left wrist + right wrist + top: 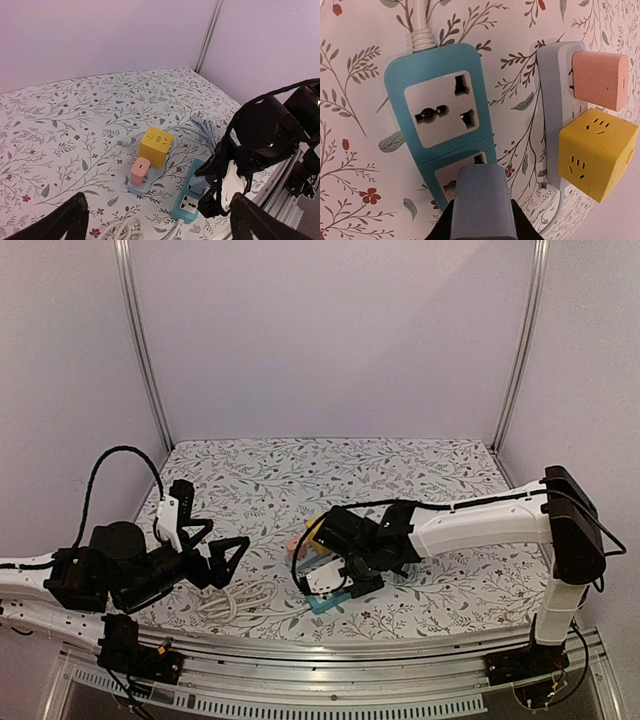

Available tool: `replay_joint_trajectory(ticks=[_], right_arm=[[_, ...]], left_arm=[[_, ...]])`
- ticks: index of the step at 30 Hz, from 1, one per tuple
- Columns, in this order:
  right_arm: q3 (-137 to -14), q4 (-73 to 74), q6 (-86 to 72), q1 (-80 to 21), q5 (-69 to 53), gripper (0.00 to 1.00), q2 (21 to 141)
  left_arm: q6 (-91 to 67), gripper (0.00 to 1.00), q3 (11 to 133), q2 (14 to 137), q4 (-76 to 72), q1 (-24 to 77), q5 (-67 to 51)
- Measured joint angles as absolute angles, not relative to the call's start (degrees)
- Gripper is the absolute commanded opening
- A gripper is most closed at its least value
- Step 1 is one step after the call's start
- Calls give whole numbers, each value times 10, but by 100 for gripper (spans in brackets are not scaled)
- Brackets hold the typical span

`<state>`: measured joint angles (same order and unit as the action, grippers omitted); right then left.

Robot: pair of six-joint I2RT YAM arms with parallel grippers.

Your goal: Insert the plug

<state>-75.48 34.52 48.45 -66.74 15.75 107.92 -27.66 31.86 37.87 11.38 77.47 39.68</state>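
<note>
As viewed from the right wrist: right claw (481,227) pinched narrow on blue-grey plug (480,195), gripped by its flanks, likely to keep the prongs square to the socket face. Plug directly over teal power strip (440,60), covering part of its second socket (449,175), the one farther from the cord entry. Prongs hidden under the plug body; cannot tell whether tips in the holes or just above. Judged: alignment stage, not seated.

First socket (441,109) of the strip bare, next to white cord (421,30) at the strip's end. Just beside the strip, apart from it: grey strip (550,100) carrying pink adapter (599,80) and yellow cube socket (597,160). Close enough to snag a claw finger on sideways drift.

Teal strip lying flat on floral tabletop (400,465), unclamped; may slide under a push. Left claw (208,532) spread wide, holding nothing, well to the left of the strip, plausibly parked clear or ready to brace it.

Next: press straight down, watch for strip shift.
</note>
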Motion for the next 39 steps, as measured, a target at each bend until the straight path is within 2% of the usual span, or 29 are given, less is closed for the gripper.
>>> replay_joint_trajectory(ticks=[7,25,39], right_arm=[[-802,412,458,-667,128,0,1099],[-826,514,356,-689,41,0,1107],[-852,543,348,-700,22,0,1127]], left_arm=[[-277,98,319,379,114,775,397],[-276,98,319,379,112,775,395],[-276,98,319,379,112,775,394]])
